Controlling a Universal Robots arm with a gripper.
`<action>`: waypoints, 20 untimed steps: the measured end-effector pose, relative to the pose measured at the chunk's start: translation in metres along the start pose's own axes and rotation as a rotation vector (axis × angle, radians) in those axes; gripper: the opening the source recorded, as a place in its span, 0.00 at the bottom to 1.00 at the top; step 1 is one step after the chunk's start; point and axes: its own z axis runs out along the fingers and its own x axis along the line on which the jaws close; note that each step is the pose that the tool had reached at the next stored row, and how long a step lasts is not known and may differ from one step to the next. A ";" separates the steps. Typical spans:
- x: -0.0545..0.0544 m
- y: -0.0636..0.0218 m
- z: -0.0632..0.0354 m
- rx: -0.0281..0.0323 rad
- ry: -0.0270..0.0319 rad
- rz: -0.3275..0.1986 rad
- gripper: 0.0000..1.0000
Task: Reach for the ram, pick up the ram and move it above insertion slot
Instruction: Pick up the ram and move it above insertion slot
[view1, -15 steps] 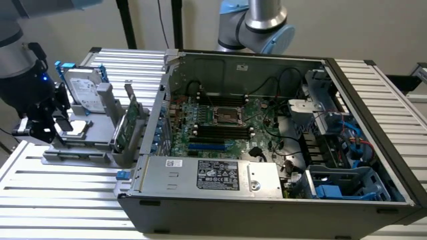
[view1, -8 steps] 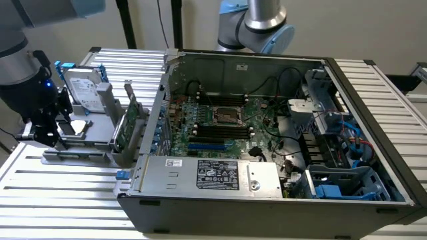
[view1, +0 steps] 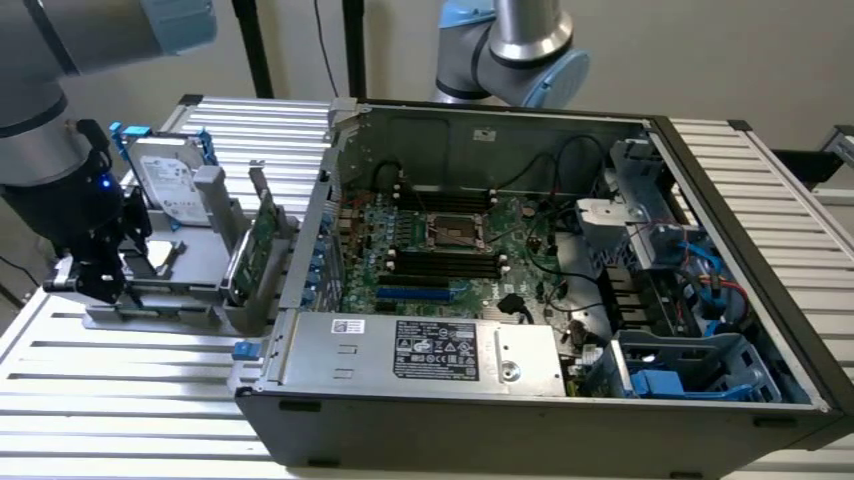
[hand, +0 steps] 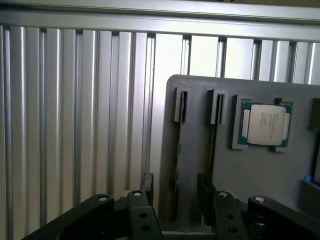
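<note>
Hovering over ram (hand: 177, 160), tool (hand: 176, 186) open

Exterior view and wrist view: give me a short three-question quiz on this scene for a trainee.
1. True or false: the tool has its jaws shut tight.
2. In the wrist view, what sits in the square recess of the gray holder? A) a processor chip B) a coin C) a fan
3. In the exterior view, on which side of the computer case does the hard drive stand?
Key: 1 false; 2 A; 3 the exterior view's left.
</note>
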 end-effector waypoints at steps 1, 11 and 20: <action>0.000 0.0000 0.0018 0.0000 0.0000 0.002 0.48; 0.000 0.0000 0.0200 0.0000 0.0000 0.009 0.48; 0.000 -0.0010 0.0362 -0.0013 -0.0001 0.008 0.48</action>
